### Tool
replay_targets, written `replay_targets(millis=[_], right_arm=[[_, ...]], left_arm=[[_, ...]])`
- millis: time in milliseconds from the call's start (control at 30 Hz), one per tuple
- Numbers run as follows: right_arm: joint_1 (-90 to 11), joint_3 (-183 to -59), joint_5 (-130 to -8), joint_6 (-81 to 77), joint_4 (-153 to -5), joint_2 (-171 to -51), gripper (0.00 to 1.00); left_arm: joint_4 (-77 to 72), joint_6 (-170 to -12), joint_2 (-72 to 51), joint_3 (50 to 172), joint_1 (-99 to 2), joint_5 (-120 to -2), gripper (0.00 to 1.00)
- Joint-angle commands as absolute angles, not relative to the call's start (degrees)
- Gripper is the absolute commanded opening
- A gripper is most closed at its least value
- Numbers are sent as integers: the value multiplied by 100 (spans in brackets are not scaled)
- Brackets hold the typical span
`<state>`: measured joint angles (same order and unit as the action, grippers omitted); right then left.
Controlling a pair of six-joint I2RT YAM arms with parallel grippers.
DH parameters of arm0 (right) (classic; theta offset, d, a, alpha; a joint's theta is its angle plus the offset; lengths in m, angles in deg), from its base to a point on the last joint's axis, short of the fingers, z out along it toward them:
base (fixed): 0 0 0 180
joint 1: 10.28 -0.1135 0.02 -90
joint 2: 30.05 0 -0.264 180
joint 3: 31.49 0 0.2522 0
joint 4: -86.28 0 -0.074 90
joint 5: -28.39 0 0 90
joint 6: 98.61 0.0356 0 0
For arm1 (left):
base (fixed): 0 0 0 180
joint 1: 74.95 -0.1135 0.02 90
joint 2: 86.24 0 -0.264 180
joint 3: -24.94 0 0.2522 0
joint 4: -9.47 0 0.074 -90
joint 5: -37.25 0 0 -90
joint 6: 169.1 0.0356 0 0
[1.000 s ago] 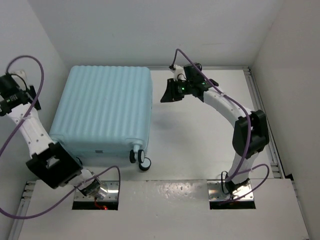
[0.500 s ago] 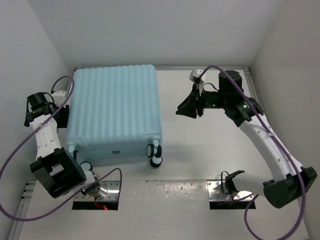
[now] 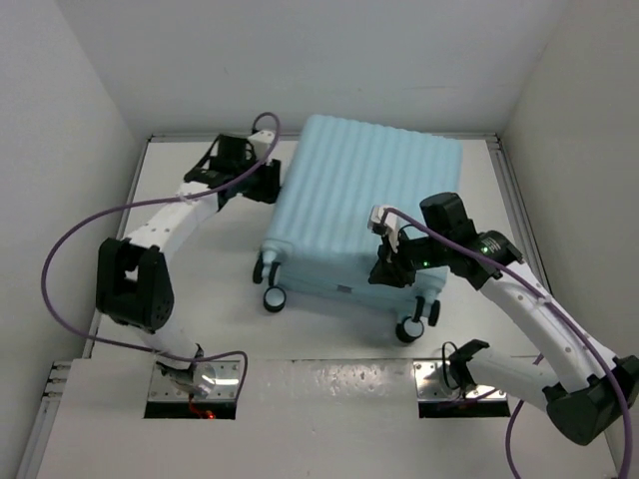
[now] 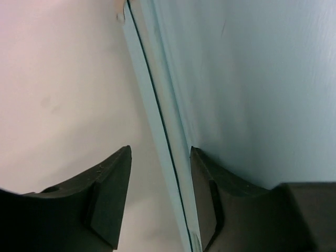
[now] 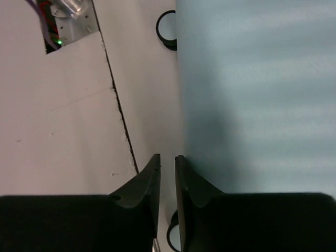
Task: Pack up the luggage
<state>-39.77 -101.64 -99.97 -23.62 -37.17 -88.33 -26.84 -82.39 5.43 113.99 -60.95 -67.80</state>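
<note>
Top external view: the suitcase lies closed and flat on the tabletop, skewed, toward the far middle. The left hand, fingers spread, sits at its far-left edge. The right hand, fingers nearly pressed together on nothing, is over its near edge.
</note>
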Motion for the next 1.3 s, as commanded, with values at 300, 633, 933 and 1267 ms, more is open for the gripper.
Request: replay_targets(millis=[300, 633, 933, 1267], right_arm=[[-4087, -9896, -7175, -1371, -3153, -9096, 7], [-2330, -9790, -6011, -1836, -2995, -9570, 4], [295, -10694, -5984, -2118, -3171, -10870, 4], [616, -10284, -8172, -2224, -3618, -9478, 22]], left_arm=[[-1422, -9553, -309, 11157, -5931, -7104, 79], [-1625, -8798, -415, 10928, -5957, -7606, 79], [-1001, -8937, 30, 10926, -6167, -7675, 79], [-1159, -9183, 2052, 13191, -5528, -6823, 77]])
